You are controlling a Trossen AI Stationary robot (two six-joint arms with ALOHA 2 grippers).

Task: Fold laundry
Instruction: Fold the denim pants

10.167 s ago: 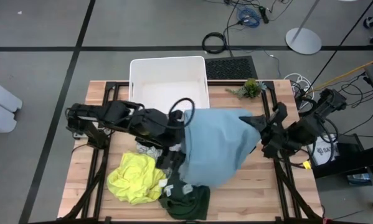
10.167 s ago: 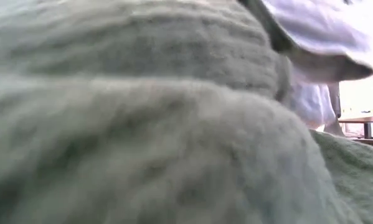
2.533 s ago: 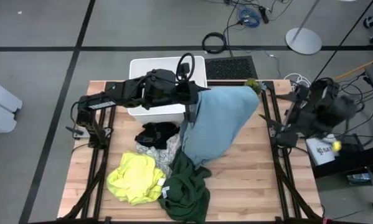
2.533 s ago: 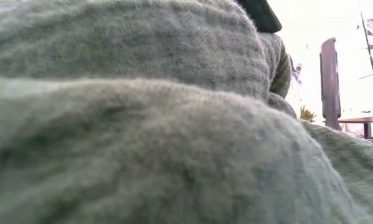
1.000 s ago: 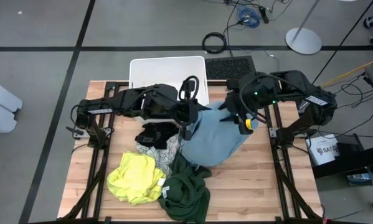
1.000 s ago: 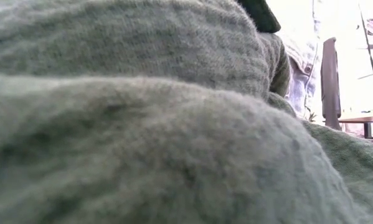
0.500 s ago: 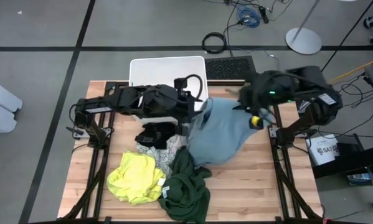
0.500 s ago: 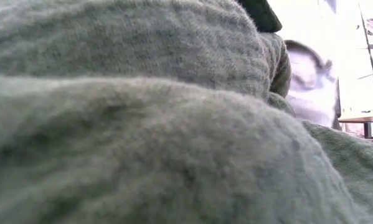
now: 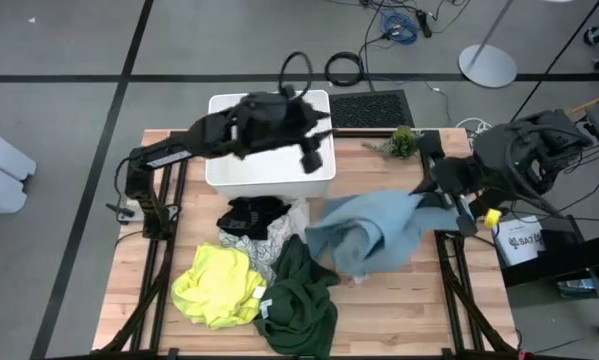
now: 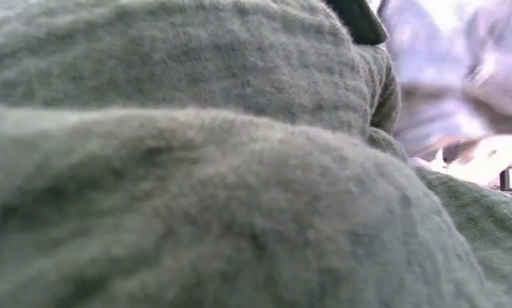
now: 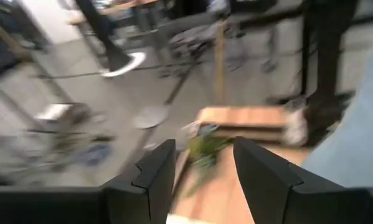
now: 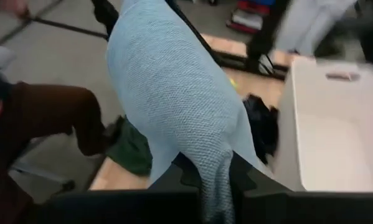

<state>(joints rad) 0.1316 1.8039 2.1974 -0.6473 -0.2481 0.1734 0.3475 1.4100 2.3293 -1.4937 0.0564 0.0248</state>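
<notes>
1. At the right edge of the high view, your right gripper sits at the table's right side, clamped on a corner of the light blue garment. The right wrist view shows the blue cloth pinched between the fingers and draping away from them.
2. You see the blue garment spread from that gripper toward the centre of the wooden table, bunched and partly folded over itself.
3. Your left gripper hangs over the right-hand wall of the white bin in the upper centre of the high view. In the left wrist view its fingers stand apart with nothing between them.
4. Lower centre of the high view: the dark green garment lies crumpled, touching the blue one's lower-left edge.
5. Lower left: the yellow garment lies bunched just beside the green one.
6. Just below the bin you find the black garment, with the white patterned garment touching it.
7. Green knit cloth fills nearly all of the low view; pale blue cloth shows at its upper right.
8. A small green plant sits at the table's upper right edge.
</notes>
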